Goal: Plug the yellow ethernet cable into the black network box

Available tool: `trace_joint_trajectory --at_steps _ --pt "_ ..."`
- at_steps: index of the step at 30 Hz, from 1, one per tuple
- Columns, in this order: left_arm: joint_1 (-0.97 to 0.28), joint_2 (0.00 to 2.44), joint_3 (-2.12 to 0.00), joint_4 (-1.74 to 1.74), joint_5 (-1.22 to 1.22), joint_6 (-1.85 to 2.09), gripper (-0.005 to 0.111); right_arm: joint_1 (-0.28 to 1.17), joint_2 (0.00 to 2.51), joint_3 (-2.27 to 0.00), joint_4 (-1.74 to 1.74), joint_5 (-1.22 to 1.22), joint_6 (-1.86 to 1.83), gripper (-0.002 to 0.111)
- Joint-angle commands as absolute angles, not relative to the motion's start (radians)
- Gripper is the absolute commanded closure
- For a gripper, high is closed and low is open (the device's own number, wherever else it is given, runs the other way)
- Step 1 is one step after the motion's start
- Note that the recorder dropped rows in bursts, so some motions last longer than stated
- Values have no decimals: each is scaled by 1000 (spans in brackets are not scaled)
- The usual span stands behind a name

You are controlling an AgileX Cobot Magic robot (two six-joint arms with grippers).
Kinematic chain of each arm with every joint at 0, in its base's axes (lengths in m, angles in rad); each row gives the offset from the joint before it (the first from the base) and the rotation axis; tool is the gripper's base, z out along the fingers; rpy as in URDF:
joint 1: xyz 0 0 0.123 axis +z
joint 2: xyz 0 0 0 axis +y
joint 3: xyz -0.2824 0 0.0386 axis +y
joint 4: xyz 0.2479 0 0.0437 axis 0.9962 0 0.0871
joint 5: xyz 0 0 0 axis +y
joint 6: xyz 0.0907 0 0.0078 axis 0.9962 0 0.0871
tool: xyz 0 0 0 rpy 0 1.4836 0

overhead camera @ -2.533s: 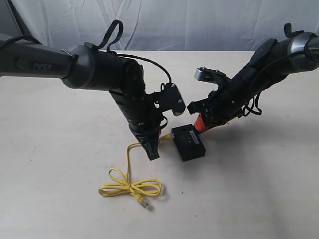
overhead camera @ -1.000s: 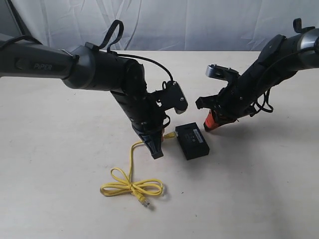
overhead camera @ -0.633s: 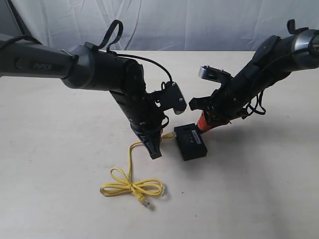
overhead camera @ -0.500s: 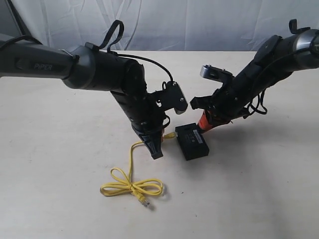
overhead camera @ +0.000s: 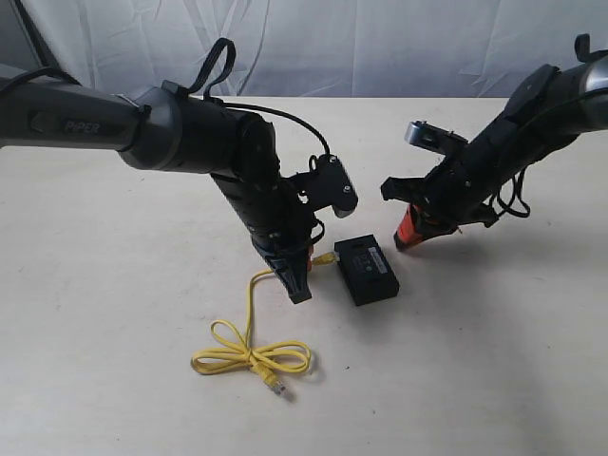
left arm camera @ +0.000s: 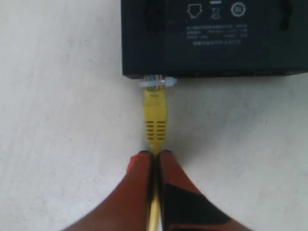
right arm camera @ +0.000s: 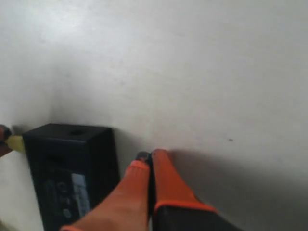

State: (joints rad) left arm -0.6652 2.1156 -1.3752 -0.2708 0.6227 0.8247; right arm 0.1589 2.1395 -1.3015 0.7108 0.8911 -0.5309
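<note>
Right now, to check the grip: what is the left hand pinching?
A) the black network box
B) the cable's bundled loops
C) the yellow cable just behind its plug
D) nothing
C: the left hand is shut on the yellow ethernet cable right behind the plug at the black network box.

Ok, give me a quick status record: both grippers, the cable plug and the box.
left gripper: shut on the yellow ethernet cable, just behind the plug
plug: clear tip at the black network box's side port; full seating unclear
right gripper: shut, empty, beside the box, not touching
cable slack: looped on the table
</note>
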Motion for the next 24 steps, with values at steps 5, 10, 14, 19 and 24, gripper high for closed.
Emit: trace_joint_trajectory --at_steps 5,10,14,19,24 --pt "-669 2107 -1379 -298 625 817 107 222 2130 -1299 754 922 -591 109" --pt "-669 2107 -1379 -298 631 817 107 220 2130 -1299 737 907 -592 109" --pt "-669 2107 -1379 -298 631 817 107 180 2094 -1303 708 907 -590 109" --pt "-669 2107 -1379 -298 628 817 107 139 2049 -1303 710 921 -590 109" --pt "-669 2107 -1379 -298 628 817 107 141 2052 -1303 734 968 -588 109"
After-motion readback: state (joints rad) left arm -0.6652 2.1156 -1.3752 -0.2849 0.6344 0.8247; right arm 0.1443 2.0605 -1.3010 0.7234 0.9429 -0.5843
